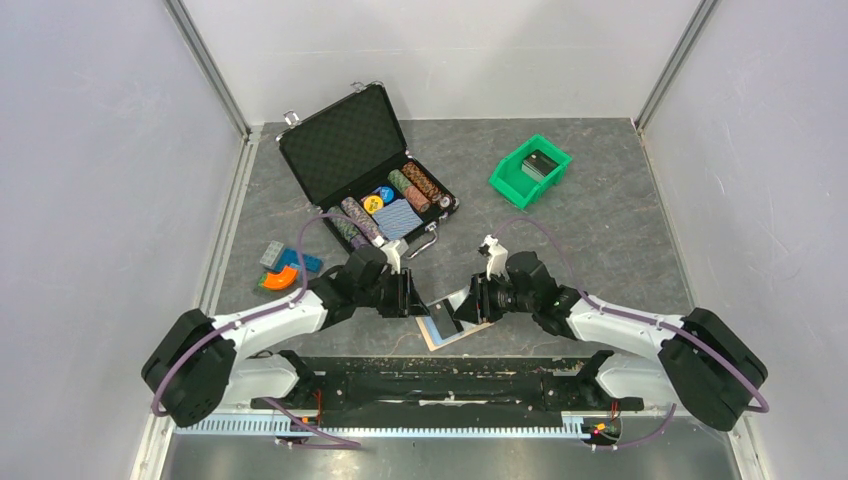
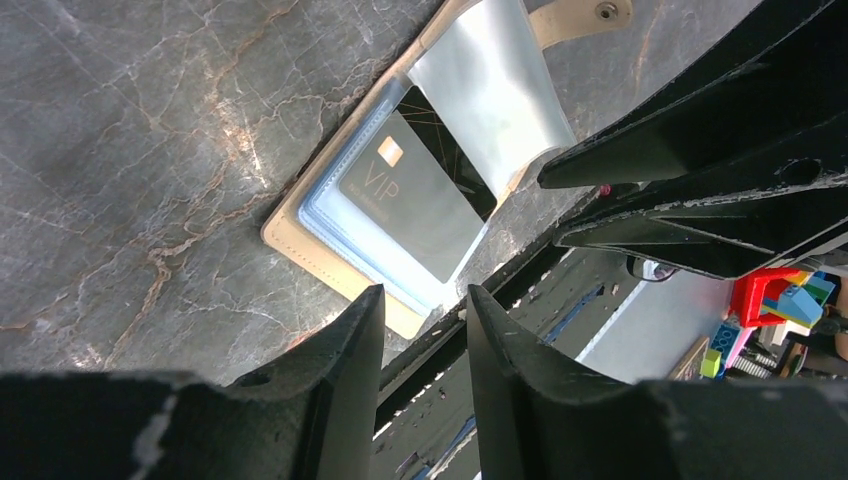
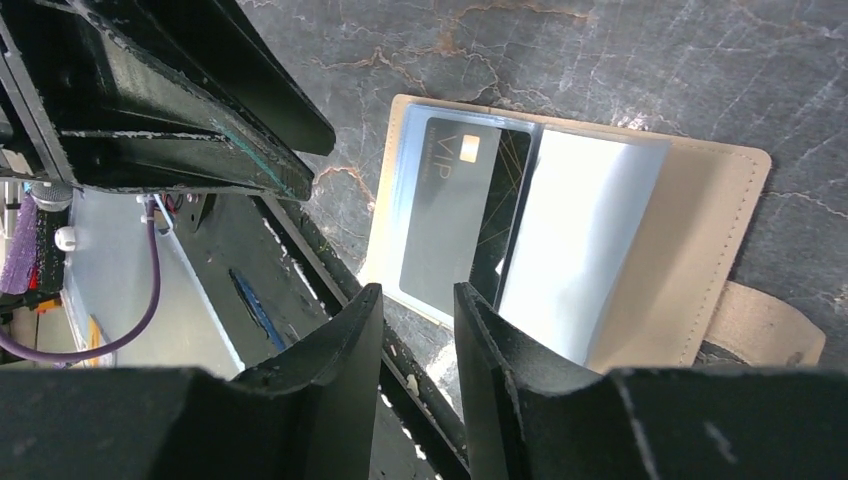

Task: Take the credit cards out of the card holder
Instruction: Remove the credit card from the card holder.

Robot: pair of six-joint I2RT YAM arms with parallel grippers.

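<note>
The tan card holder (image 1: 468, 334) lies spread open on the table by the front edge, between my two grippers. In the left wrist view its tan rim (image 2: 300, 245) frames light blue sleeves with a dark grey credit card (image 2: 415, 200) marked VIP on top. A clear sleeve leaf (image 2: 495, 90) stands raised beside the card. The same card (image 3: 455, 210) and the holder's tan cover (image 3: 715, 220) show in the right wrist view. My left gripper (image 2: 425, 295) hovers open at the holder's near corner, holding nothing. My right gripper (image 3: 417, 292) is open too, empty, just off the card's lower edge.
A black foam-lined case (image 1: 345, 150) with poker chips stands open at the back left. A green bin (image 1: 530, 172) sits at the back right. Coloured toy blocks (image 1: 285, 268) lie at the left. The table's dark front rail (image 1: 440, 375) runs right below the holder.
</note>
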